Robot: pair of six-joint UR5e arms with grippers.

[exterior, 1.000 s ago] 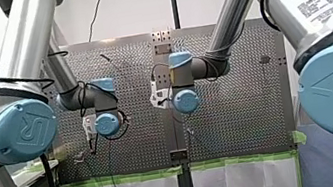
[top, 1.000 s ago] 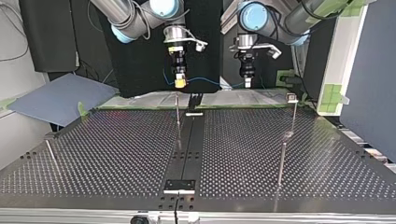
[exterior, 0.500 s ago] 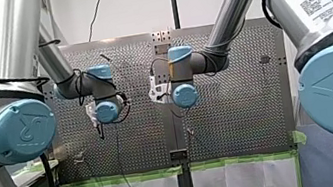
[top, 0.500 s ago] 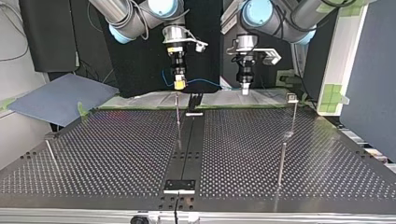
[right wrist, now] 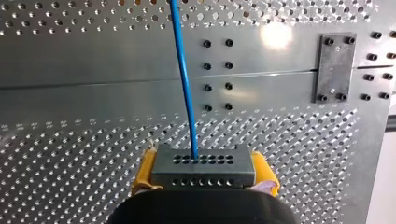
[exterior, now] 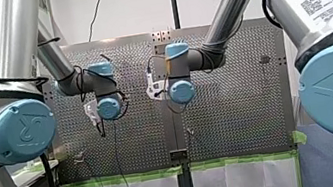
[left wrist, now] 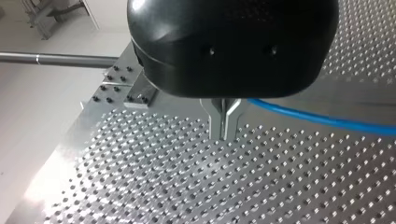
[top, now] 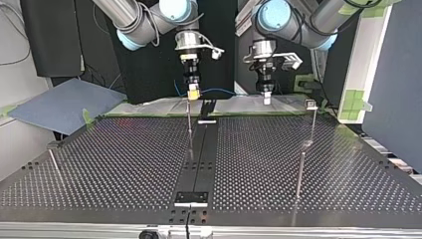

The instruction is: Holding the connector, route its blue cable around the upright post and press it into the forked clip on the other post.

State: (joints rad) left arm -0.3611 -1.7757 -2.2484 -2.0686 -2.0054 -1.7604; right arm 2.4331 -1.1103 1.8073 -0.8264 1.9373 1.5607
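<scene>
In the right wrist view my right gripper (right wrist: 204, 175) is shut with its yellow pads on the grey connector (right wrist: 203, 169), and the blue cable (right wrist: 184, 79) leaves it straight ahead. In the top view this gripper (top: 192, 92) hangs just above the thin upright post (top: 189, 124). The blue cable (top: 216, 91) runs from it toward my left gripper (top: 266, 98). My left gripper's metal fingers (left wrist: 218, 122) are shut in the left wrist view, with the blue cable (left wrist: 322, 120) leading away beside them. The post with the forked clip (top: 310, 104) stands further toward the top view's right.
A second plain post (top: 300, 172) stands nearer the camera at the top view's right, and a slanted rod (top: 54, 164) at its left. A blue-grey board (top: 64, 104) lies off the table's left corner. A small bolted plate (top: 191, 198) sits on the centre strip.
In the top view my left gripper has shifted a little toward the table and my right gripper is still over the centre post. In the front view both wrists have risen slightly.
</scene>
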